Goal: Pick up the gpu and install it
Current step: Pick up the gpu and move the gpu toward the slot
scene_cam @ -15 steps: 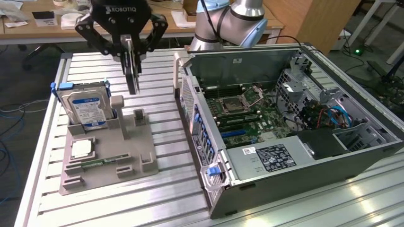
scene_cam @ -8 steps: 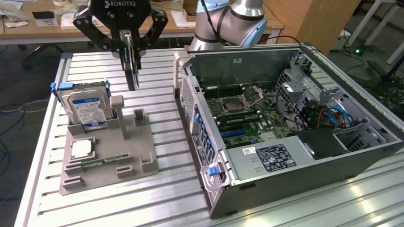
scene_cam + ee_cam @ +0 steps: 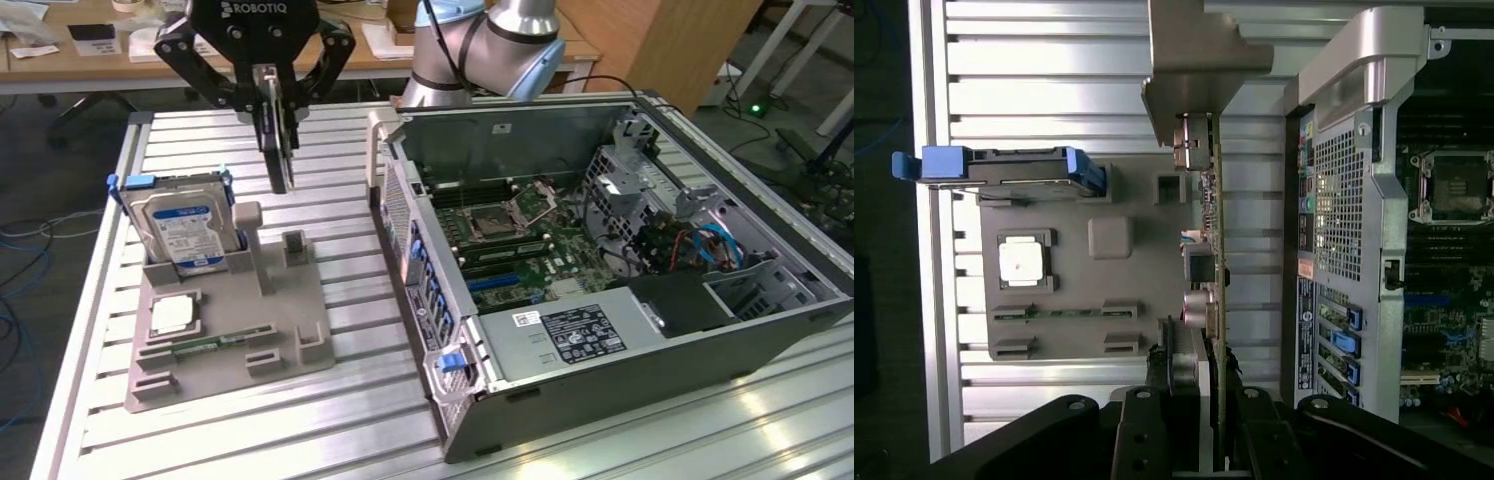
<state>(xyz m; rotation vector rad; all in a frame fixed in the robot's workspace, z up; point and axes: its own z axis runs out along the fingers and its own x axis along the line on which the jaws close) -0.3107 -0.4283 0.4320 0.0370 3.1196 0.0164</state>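
My gripper [image 3: 275, 98] hangs above the back left of the table, shut on the gpu [image 3: 279, 150]. The gpu is a thin card seen edge-on, hanging straight down from the fingers, its lower end clear of the grey fixture [image 3: 287, 325]. In the wrist view the gpu [image 3: 1216, 230] runs away from the gripper [image 3: 1199, 405], with its silver end bracket [image 3: 1199, 60] at the far end. It sits over the gap between the fixture [image 3: 1109, 285] and the open computer case [image 3: 1344, 180].
The open computer case [image 3: 694, 335] lies on its side at the exterior view's right, motherboard [image 3: 527, 235] and blue slots [image 3: 501, 283] exposed. The fixture holds a hard drive [image 3: 187, 228] in a blue frame, a square chip [image 3: 174, 315] and a memory stick [image 3: 203, 346].
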